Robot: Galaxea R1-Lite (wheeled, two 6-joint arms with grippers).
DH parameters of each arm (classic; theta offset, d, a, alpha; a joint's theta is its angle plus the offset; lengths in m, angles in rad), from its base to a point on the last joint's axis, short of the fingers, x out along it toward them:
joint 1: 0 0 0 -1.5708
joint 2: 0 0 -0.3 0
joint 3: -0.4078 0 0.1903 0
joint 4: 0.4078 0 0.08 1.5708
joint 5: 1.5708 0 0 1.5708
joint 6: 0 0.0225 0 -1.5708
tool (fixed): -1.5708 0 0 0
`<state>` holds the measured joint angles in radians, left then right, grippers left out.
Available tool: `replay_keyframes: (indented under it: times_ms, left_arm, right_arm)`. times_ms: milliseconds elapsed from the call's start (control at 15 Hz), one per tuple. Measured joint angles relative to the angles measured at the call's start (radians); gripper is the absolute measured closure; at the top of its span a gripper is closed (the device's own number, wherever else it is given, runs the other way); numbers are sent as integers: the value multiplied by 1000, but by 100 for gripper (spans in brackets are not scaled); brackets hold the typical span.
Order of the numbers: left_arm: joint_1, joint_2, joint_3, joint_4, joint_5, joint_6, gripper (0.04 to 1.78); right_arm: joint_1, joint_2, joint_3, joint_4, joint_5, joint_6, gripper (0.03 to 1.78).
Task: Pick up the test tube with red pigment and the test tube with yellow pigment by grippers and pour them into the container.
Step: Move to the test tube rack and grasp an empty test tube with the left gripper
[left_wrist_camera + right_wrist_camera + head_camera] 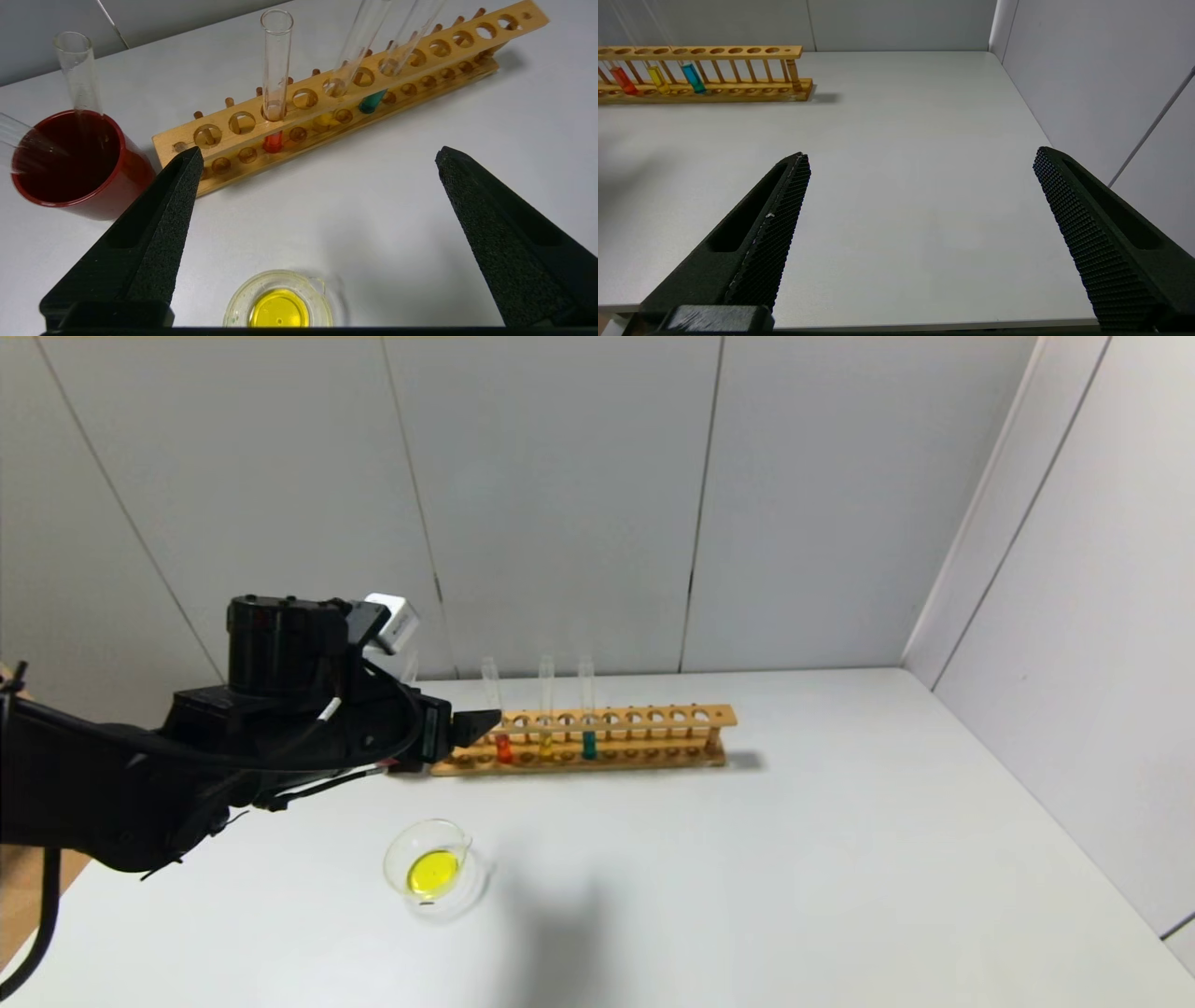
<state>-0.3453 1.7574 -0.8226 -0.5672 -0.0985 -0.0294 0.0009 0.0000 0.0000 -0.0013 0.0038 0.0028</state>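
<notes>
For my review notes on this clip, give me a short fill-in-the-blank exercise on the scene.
1. The liquid in the glass dish is ____.
2. The left gripper is ____ and holds nothing.
3. In the rack, the yellow tube stands between the red tube and the ____ tube.
4. Two empty tubes lean in the dark red ____.

Missing words: yellow; open; teal; cup

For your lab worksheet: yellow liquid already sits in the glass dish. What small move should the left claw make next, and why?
Probably ease the open left claw forward to straddle the red tube, which stands upright in the wooden rack, unheld. The dish holds only yellow, so red seems left to pour. The right claw hangs open over bare table.
</notes>
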Motion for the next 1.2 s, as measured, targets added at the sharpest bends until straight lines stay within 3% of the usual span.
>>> replay_keyframes:
  times_ms: [1200]
  left_arm:
    - [45, 352, -293, -7, 0, -2, 7]
  right_arm:
    - [0, 0, 0, 0, 0, 0, 6]
